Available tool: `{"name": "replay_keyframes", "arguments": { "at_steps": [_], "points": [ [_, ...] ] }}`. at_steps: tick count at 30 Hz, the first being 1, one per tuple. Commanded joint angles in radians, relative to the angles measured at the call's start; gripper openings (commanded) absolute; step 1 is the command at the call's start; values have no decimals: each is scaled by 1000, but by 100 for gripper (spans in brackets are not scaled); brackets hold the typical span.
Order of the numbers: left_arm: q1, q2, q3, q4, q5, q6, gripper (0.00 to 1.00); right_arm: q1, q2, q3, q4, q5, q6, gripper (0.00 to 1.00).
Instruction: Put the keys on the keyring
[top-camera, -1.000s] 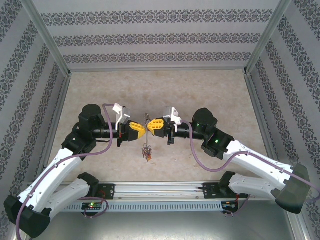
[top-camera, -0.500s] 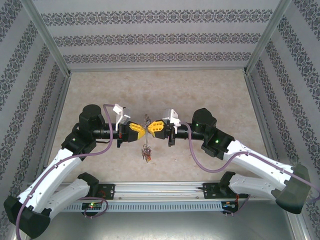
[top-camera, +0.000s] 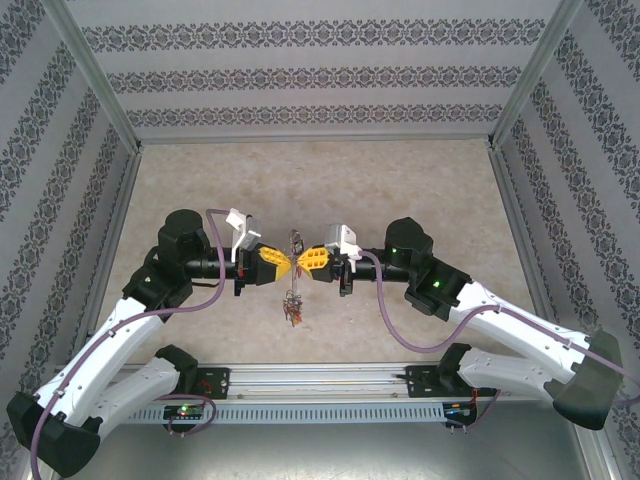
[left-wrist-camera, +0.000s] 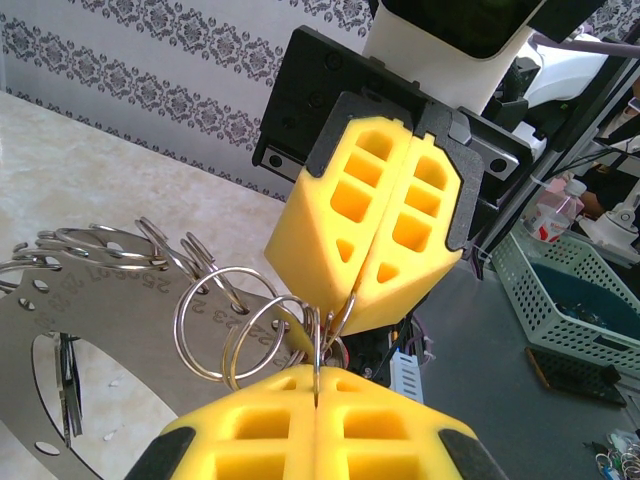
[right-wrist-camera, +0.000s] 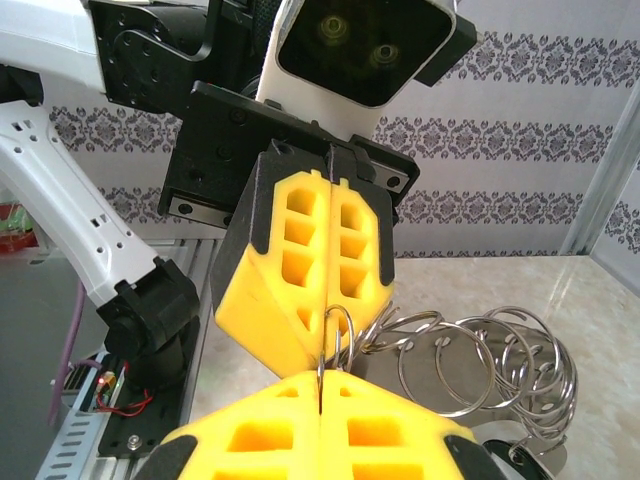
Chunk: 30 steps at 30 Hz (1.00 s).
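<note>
Bright, even overhead light; soft faint shadows; sharp foreground, slightly soft backgrounds in wrist views.

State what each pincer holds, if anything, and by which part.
Left pincer and right pincer each pinch the keyring by its thin wire, from opposite sides.

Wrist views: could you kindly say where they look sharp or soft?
Left wrist view: the yellow foam-padded right gripper is sharp, while the green plastic basket behind it looks softer. Right wrist view: the thin grey metal keyring glints brightly.
</note>
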Motion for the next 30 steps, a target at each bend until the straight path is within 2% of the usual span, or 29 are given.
{"name": "replay_keyframes", "arguments": {
  "at_steps": [1,19,23,30],
  "points": [
    [-10,-16,40,47,18,20,0,10,-19,-8,-20,-32,-34,0],
    [-10,-12,41,66,20,3,0,79,-19,-8,-99,86,-166,0],
    [-10,-14,37,67,20,3,0,84,-28,-13,-98,96,-162,18],
    [-10,-20,33,67,21,11,0,84,-108,-43,-99,137,-120,23]
  ]
}}
